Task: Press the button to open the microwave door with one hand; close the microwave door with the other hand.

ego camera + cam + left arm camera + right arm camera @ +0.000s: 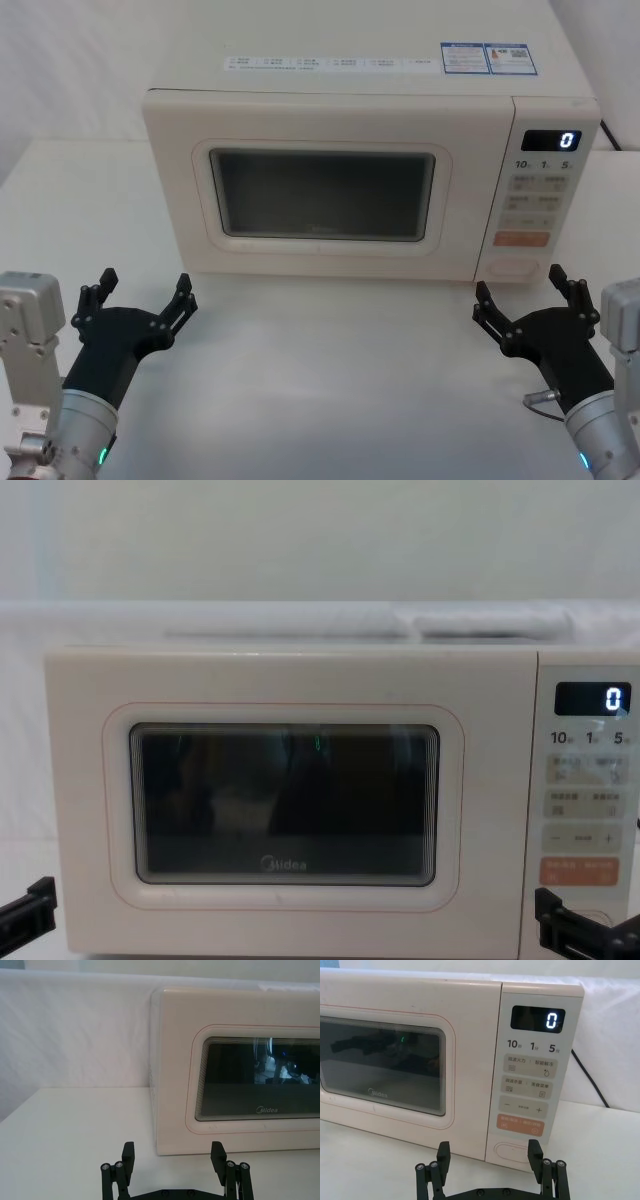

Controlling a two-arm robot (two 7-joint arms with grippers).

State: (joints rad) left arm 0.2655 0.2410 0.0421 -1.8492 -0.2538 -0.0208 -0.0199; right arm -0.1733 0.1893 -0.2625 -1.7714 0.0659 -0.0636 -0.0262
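A cream microwave (360,170) stands squarely at the far middle of a white table (330,380), its long axis running left to right and its front facing the robot; the microwave door (320,185) is shut flush against the body, its dark rounded window framed by a thin pink outline, the "Midea" logo (284,864) low at the centre of the glass.

The control panel (540,190) fills the right end of the front; at its top the black display (538,1019) shows a lit "0"; below it sit rows of small beige keys, then an orange rectangular key (520,1124); lowest of all is the button (514,1150) — a wide pill shape lying level, the same cream as the panel, its long axis running left to right.

The left gripper (143,297) hovers above the table near the left front corner of the oven, its fingers spread wide apart and holding nothing, pointed toward the far side; it is short of the door and not touching it.

The right gripper (527,292) hovers at the near right — just in front of the panel's lower edge, its fingers likewise parted and empty; in its wrist view the two fingertips stand either side of the button, though apart from it.

A black power cord (590,1079) trails down behind the oven's right side, against a white backdrop.
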